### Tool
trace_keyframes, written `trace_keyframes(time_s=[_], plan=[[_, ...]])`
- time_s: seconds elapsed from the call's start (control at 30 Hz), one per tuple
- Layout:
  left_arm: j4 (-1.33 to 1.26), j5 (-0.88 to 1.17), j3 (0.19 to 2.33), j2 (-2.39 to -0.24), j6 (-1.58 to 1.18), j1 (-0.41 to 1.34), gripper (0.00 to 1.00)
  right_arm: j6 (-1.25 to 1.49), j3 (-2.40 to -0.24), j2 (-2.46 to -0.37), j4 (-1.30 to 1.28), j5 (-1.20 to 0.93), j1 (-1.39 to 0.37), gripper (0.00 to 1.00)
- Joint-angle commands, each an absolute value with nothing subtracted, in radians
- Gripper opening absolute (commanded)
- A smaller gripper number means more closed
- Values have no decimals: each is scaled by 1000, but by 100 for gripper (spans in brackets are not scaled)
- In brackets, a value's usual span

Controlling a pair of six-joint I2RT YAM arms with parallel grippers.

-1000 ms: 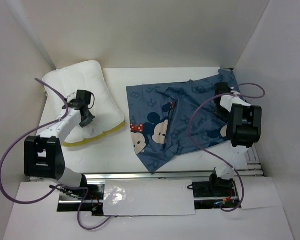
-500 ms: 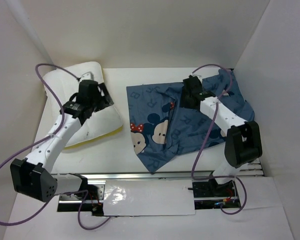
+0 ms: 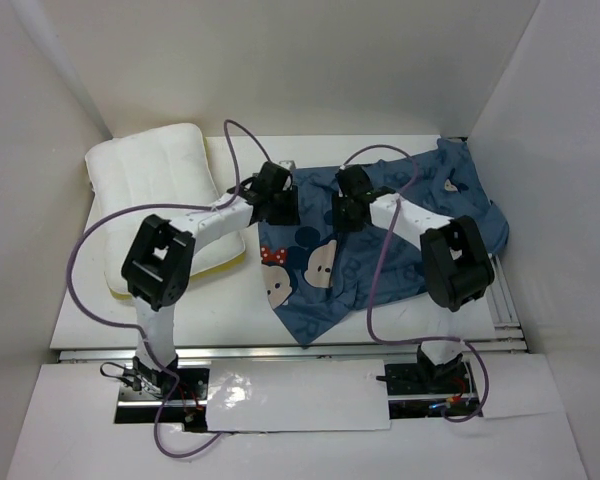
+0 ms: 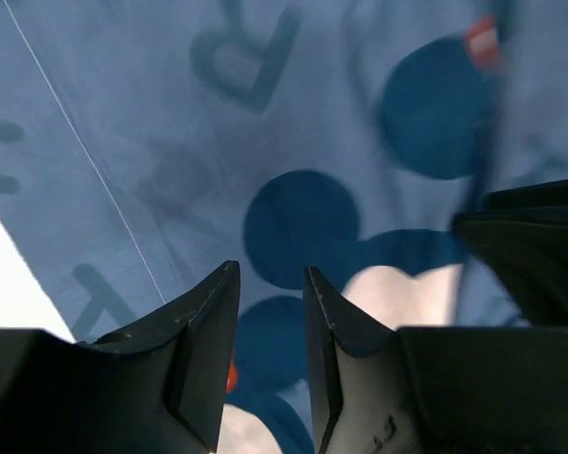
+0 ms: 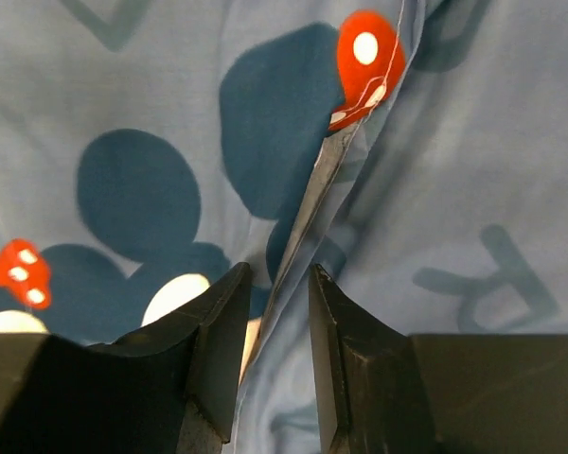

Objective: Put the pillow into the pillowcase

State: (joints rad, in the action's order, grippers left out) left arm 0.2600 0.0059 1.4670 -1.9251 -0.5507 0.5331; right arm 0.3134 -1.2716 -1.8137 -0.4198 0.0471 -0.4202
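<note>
The pillow lies flat on the white table, to the left of the pillowcase and wholly outside it, with its pale-yellow seam on the side turned to the pillowcase. The left arm reaches across the near right corner of the pillow toward the pillowcase, but a strip of white table shows between the two, and they do not touch. The left gripper is over the far left corner of the pillowcase. In the left wrist view its fingers stand a little apart, and only printed cloth shows through the gap: a dark letter R and round dark mouse ears. Nothing is held between them. The pillowcase itself is spread out and wrinkled, its mouse faces upward on its left part and one corner pointing to the near edge of the table. Just to the right of the left gripper, above the middle of the pillowcase, is the right gripper. Its fingers are also slightly spread (the gap is narrow). A folded edge of the pillowcase runs from a red bow down into this gap, but the fingers do not press on it. The right arm crosses the right part of the pillowcase.
</note>
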Motion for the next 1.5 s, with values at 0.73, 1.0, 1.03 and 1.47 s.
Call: trace_keyframes(time_s=[0.73,1.0,1.03,1.47], plan=[[690,-357,1721,-2263,-802,436,0,282,-1270,-1809,-342,-86,-351,74],[690,-367,1743,-2263,-802,403,0,301,-1351,-1893,-344,-66,-360,51],[690,-367,1743,-2263,-793,403,0,301,-1351,-1893,-344,-54,-360,50],[669,-354,1732,-2253,-784,403,0,313,-1465,-2000,-356,44,-445,47]])
